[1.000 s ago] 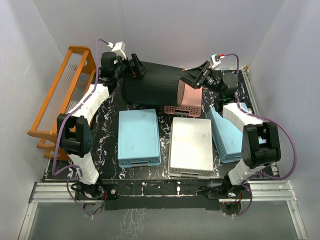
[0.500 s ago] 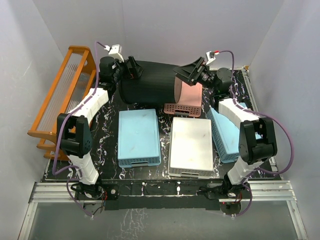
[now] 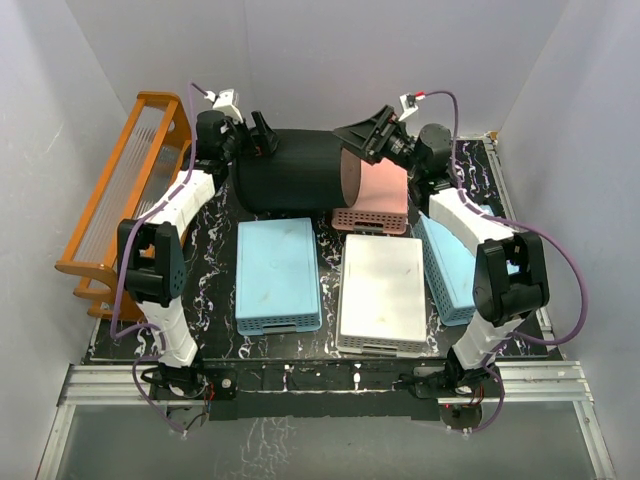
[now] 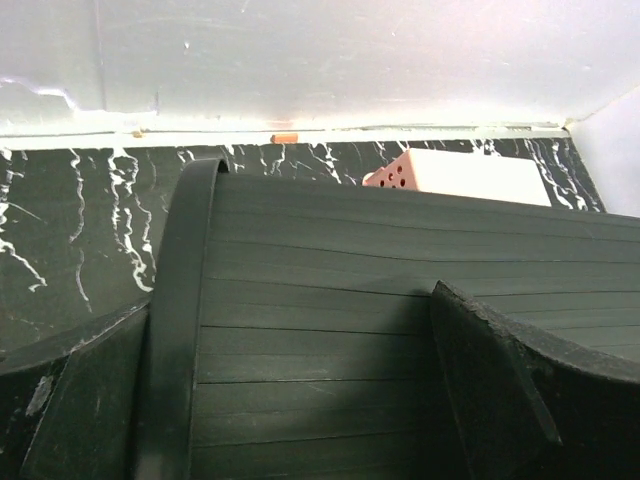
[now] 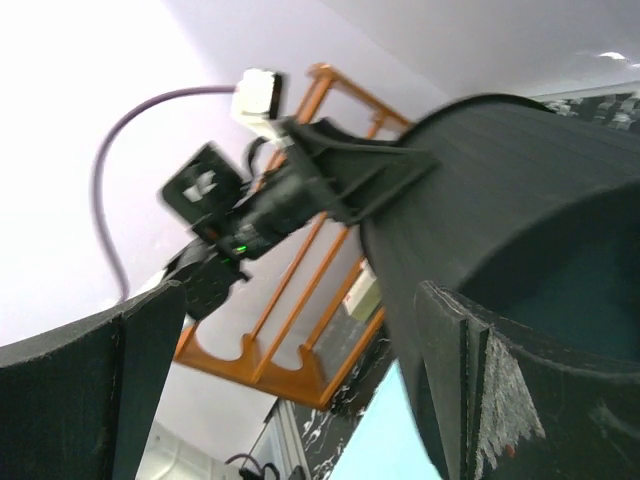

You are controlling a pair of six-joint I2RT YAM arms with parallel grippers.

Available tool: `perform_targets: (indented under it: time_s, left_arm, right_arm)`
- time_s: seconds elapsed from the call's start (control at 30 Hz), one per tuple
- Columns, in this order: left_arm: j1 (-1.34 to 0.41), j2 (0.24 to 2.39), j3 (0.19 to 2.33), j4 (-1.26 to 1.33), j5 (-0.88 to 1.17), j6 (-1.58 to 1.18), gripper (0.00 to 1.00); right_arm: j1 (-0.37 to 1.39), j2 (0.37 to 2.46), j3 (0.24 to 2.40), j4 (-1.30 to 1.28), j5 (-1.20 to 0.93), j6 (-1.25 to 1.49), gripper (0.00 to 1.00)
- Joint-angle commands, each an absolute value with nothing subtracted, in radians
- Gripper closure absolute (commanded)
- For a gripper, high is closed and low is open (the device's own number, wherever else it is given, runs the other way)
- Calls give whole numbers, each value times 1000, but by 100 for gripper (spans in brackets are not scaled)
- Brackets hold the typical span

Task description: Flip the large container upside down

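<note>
1. The large container (image 3: 290, 172) lies on its side at the far edge of the table (image 3: 215, 290), roughly midway between the far-left and far-right corners. Its long axis runs left to right.
2. The left gripper (image 3: 258, 133) sits at the left end of the container with its jaws spread wide. In the left wrist view, one finger (image 4: 500, 390) lies over the ribbed side wall and the other is beyond the raised rim band (image 4: 185, 320). Nothing is clamped.
3. The right gripper (image 3: 362, 135) sits at the upper right end of the container, jaws also spread wide. In the right wrist view, one finger (image 5: 500, 400) is close against the edge of that end and the other stands in free air. Contact cannot be confirmed.
4. A pink lattice basket (image 3: 378, 195) lies flat just beside the right end of the container.
5. A blue basket (image 3: 278, 275) and a white basket (image 3: 382, 293) lie flat, side by side, in the middle of the table toward the near edge.
6. A second blue basket (image 3: 448, 268) rests tilted near the right edge, partly under the right arm.
7. An orange rack (image 3: 120, 190) stands along the left edge.
</note>
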State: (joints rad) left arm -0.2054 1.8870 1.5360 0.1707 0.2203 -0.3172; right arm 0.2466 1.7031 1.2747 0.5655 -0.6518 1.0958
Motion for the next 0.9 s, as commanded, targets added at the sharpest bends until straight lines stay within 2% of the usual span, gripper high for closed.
perform_targets:
  time_s: [0.0,0.3,0.43,0.57,0.7,0.87]
  left_arm:
    - [-236,2006,1504,-128,411,-152,1]
    - [-185,2006,1513,-27,545,-302,1]
    - [-174,2003,1513,-15,564,-316,1]
    - [-156,2005,1516,-9,580,-331,1]
    - [-137,2026,1538,-15,615,-353,1]
    - [-123,2068,1565,-20,627,-379,1]
  right_arm:
    - [367,1590,1404,732,-732,1084,2]
    - [376,1572,1445,658,-721,1042,2]
    - [375,1534,1527,323,-623,831,2]
    - [373,1503,1600,-85,-360,604,2]
    - [370,1453,1541,-249,-182,511,2]
    - [370,1381,1414,-282,-174,467,2]
